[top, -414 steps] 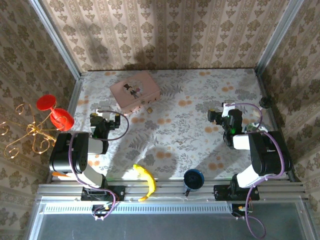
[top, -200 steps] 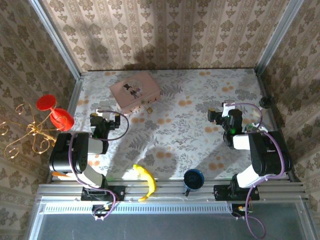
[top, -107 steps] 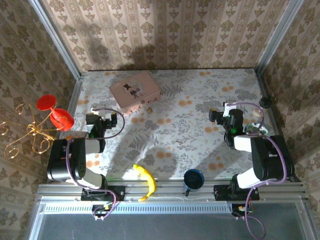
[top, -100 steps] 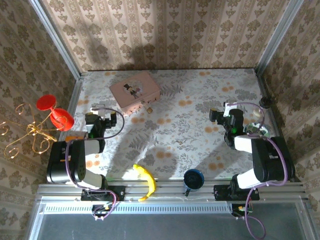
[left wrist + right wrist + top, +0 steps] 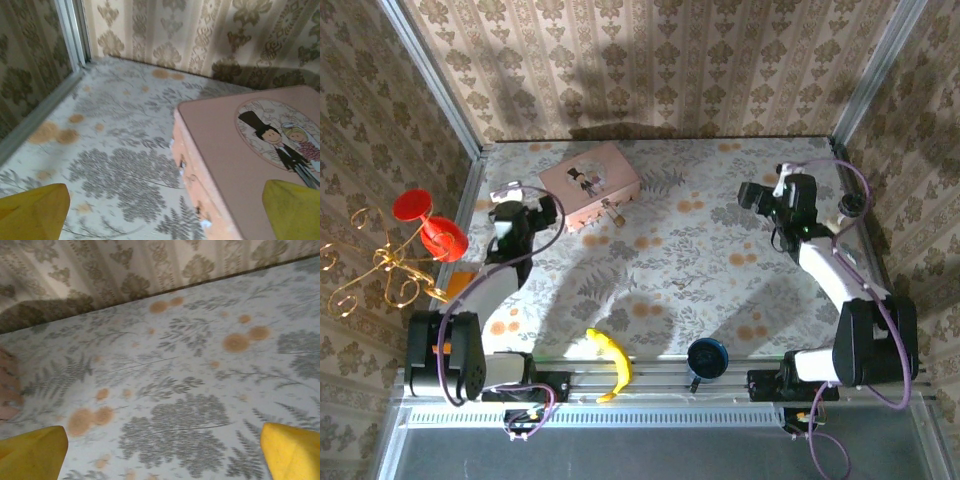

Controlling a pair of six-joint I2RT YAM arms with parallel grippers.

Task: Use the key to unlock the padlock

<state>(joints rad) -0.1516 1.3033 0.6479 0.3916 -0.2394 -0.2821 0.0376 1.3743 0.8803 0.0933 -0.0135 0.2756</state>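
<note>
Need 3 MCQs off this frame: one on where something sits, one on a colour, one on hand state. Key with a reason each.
1. Where does the banana lie?
A) at the table's near edge
B) against the far wall
C) under the right hand
2. What colour is the cup?
A) red
B) dark blue
C) white
3. How do the two hands stand?
A) both open, holding nothing
B) left shut on the banana
C) right shut on the cup
Key: 1 A, it lies low in the top view, between the arms. 2 B, its rim shows blue. 3 A, left hand and right hand fingertips stand wide apart, nothing between them.
</note>
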